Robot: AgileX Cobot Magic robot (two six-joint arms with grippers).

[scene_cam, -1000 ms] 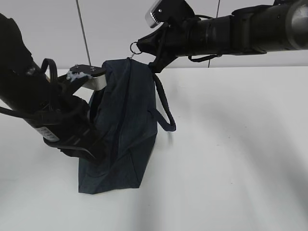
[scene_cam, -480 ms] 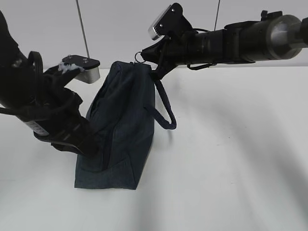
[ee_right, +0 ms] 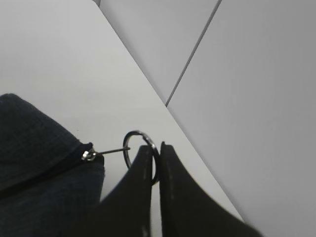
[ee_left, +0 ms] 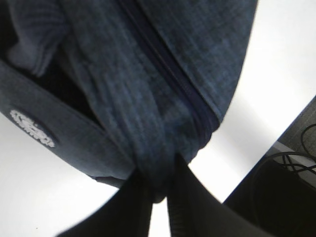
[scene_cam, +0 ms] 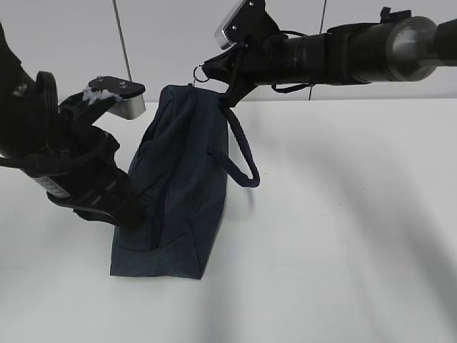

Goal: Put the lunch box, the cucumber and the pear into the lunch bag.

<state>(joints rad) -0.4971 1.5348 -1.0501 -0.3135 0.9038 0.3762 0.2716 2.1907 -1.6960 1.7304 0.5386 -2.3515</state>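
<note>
Fabric of the lunch bag (scene_cam: 182, 186) stood on the white table (scene_cam: 343, 236) left of centre in the exterior view, a boxy dark navy shape leaning slightly, with its zipper line running down the side that faced the camera and one looped handle (scene_cam: 241, 153) hanging off its right edge. The left gripper (ee_left: 159, 190) pressed against the bag's lower left side in the exterior view; in the left wrist view its two dark fingers (ee_left: 132, 207) were pinched tight on a gathered fold of the navy cloth, right beside the end of the zipper seam, with almost no gap between them. A small white printed mark (ee_left: 30, 129) showed on the bag's panel in that view. The right gripper (ee_right: 154, 163) reached in from the upper right, level with the top of the bag, and its jaws were closed on the metal ring pull (ee_right: 140, 155), the ring's rim clamped between the fingertips. A thin link ran from the ring to the zipper slider (ee_right: 89, 156) at the bag's top corner, and the zipper looked closed along the stretch in sight. In the exterior view the ring (scene_cam: 201, 72) showed just left of the right gripper's tips, above the bag's peak. Lunch box, cucumber and pear were in no view.
</note>
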